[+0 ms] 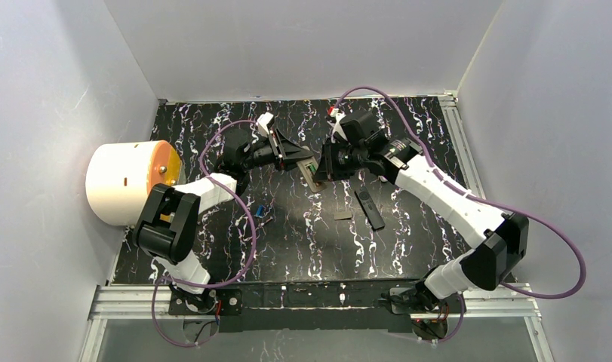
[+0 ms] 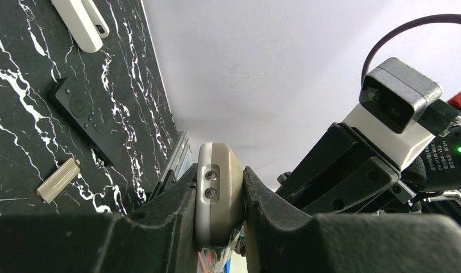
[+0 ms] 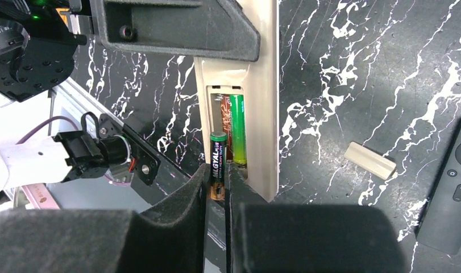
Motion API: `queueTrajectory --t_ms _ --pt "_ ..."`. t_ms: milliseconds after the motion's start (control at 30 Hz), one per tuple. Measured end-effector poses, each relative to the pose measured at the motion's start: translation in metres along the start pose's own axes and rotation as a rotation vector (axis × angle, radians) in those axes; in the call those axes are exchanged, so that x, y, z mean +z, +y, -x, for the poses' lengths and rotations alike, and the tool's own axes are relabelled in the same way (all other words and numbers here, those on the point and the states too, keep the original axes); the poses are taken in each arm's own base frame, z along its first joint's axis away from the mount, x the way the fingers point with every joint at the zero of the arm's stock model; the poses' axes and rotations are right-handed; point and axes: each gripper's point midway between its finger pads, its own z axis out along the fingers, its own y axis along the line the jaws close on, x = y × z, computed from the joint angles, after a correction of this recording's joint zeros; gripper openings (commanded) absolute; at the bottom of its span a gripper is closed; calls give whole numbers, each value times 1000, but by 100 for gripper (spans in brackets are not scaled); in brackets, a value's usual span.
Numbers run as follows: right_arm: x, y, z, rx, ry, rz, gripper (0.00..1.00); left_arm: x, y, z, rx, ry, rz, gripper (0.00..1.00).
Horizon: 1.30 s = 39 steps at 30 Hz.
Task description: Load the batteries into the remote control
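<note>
Right wrist view shows the right gripper [image 3: 217,190] clenched on the dark battery [image 3: 217,162], its tip at the mouth of the open bay in the remote control [image 3: 263,114] just ahead of the fingers. A green battery [image 3: 237,128] already sits in the slot just right of the held one. The left gripper [image 2: 219,196] grasps the remote from the opposite side. By my judgement one cell is in and the second is not yet seated. The beige cover [image 3: 370,160], off to this hand's right, is unfitted. A blue battery [image 1: 261,210] lies on the table [image 1: 302,245].
</note>
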Motion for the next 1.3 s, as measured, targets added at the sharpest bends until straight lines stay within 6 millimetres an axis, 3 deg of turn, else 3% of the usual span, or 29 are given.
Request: queueTrajectory --t_ms 1000,1133,1300 --pt "12 -9 8 -88 8 -40 30 0 10 1 -23 -13 34 0" --pt "12 -8 9 -82 4 -37 38 0 10 1 -25 -13 34 0" --pt "10 -1 17 -51 -39 -17 58 1 9 3 -43 -26 35 0"
